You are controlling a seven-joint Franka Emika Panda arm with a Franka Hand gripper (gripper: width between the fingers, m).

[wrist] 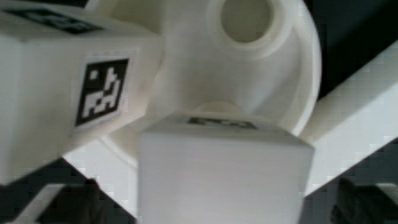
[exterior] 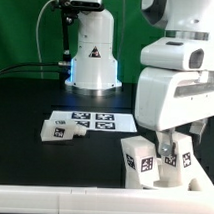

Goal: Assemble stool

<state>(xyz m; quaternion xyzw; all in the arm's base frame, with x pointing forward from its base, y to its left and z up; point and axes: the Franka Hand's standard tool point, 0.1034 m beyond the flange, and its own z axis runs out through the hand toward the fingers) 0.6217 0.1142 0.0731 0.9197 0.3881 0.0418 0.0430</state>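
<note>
The round white stool seat (wrist: 196, 70) fills the wrist view, with an open socket (wrist: 249, 28) in it. One tagged leg (wrist: 63, 95) stands on the seat. A second white leg (wrist: 222, 170) stands upright on the seat between my jaws. In the exterior view my gripper (exterior: 174, 150) is low at the right, open around that leg (exterior: 171, 157), beside the standing tagged leg (exterior: 141, 161). Another loose leg (exterior: 62, 131) lies on the table to the exterior view's left. My fingertips are partly visible in the wrist view.
The marker board (exterior: 92, 122) lies on the black table behind the loose leg. The robot base (exterior: 93, 54) stands at the back. A long white rail (exterior: 82, 199) runs along the front edge.
</note>
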